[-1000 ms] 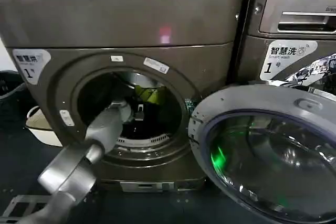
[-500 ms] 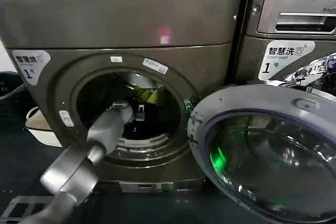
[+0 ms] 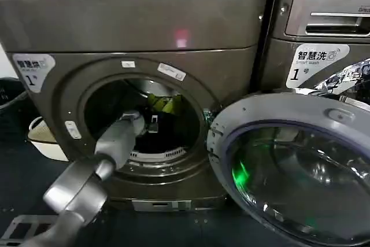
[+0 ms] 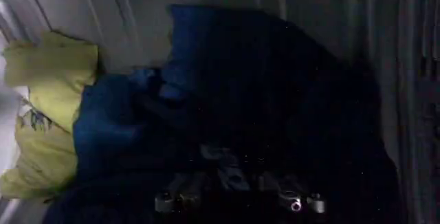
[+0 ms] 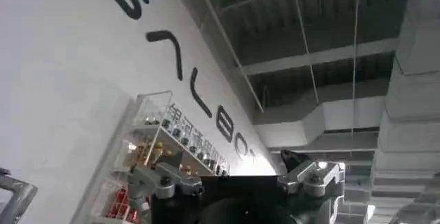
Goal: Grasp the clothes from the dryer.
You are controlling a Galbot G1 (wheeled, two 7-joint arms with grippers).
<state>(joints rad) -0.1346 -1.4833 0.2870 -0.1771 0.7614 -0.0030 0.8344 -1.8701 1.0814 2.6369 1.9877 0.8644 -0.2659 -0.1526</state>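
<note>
Left gripper (image 3: 151,124): inside bronze-grey front-loading dryer (image 3: 133,39), grip state cannot be told | yellow-green and navy fabric clothes (image 4: 124,119): heaped in drum | round glass door (image 3: 295,169): open

The dryer (image 3: 139,56) stands with its round porthole open. The left arm fills the lower left of the opening, leaving free room in the upper right. The glass door (image 3: 295,172) hangs swung out on the right, blocking approach from that side. Inside the drum, the clothes (image 4: 206,108) lie heaped close before the left tool (image 4: 237,201), apparently with little gap between.
</note>
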